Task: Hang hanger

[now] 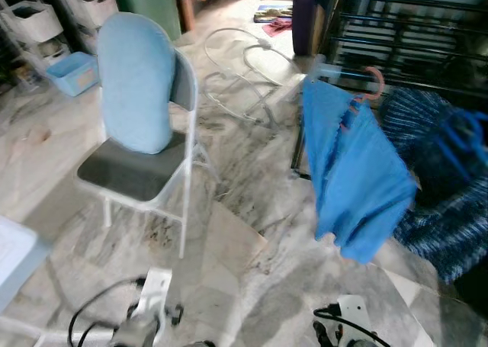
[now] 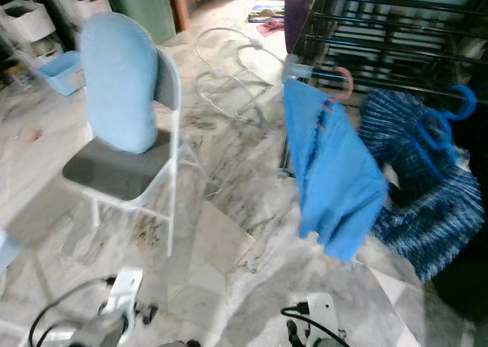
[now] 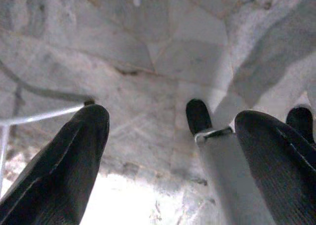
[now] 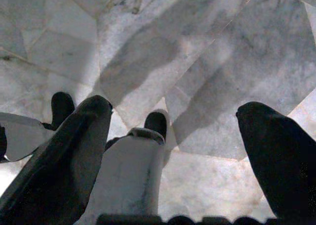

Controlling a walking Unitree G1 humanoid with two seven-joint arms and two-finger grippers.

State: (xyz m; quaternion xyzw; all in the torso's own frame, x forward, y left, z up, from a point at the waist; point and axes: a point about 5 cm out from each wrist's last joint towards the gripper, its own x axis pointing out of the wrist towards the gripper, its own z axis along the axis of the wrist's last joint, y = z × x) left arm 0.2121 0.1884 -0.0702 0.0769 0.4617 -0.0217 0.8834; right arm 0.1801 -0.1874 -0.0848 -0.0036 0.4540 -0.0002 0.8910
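Already, in the left eye view, a blue shirt [image 1: 352,171] hangs on a pink hanger [image 1: 373,82] hooked over the dark rack [image 1: 396,34] at the far right, so it can dry off the floor [image 1: 252,232]. A chair [image 1: 141,133] stands to the left.

In the right eye view, a blue hanger [image 2: 446,118] holds striped cloth [image 2: 427,202] on the rack nearby.

In the left wrist view, the left gripper [image 3: 170,146] has wide, released jaws over bare floor.

In the right wrist view, the right gripper [image 4: 173,146] is spread too, holding nothing.
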